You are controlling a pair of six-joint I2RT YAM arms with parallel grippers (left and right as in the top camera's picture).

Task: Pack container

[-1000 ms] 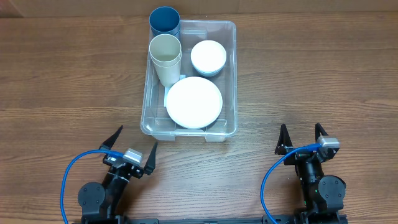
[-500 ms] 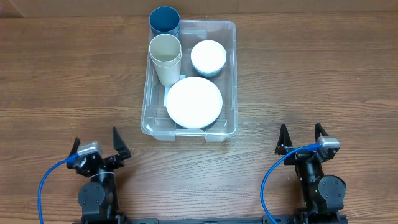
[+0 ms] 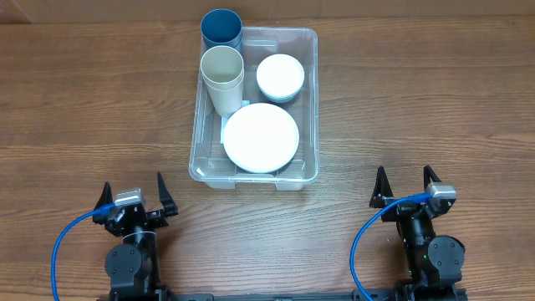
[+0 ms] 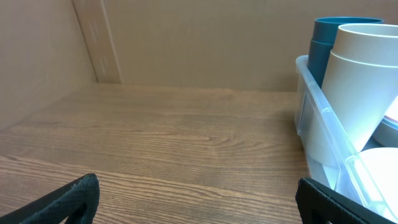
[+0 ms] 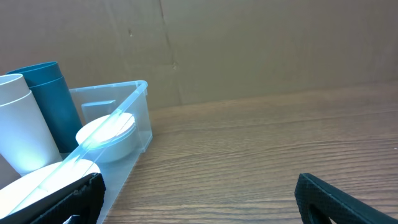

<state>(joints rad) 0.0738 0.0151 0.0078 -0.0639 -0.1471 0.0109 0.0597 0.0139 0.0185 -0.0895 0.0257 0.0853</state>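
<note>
The clear plastic container [image 3: 311, 100] stands at the table's middle, toward the back. In it are a blue cup [image 3: 221, 28], a cream cup [image 3: 222, 69], a white bowl [image 3: 280, 75] and a white plate [image 3: 261, 136]. The container's wall also shows in the left wrist view [image 4: 323, 134] and in the right wrist view [image 5: 134, 112]. My left gripper [image 3: 134, 194] is open and empty at the front left, short of the container. My right gripper [image 3: 404, 183] is open and empty at the front right.
Bare wooden table [image 3: 418, 92] lies on both sides of the container. A cardboard wall [image 5: 249, 43] stands behind the table. Blue cables loop from both arms near the front edge.
My left arm has swung to the left and back from the container, its open fingers now pointing straight ahead. The right arm and the container's contents have not moved.
</note>
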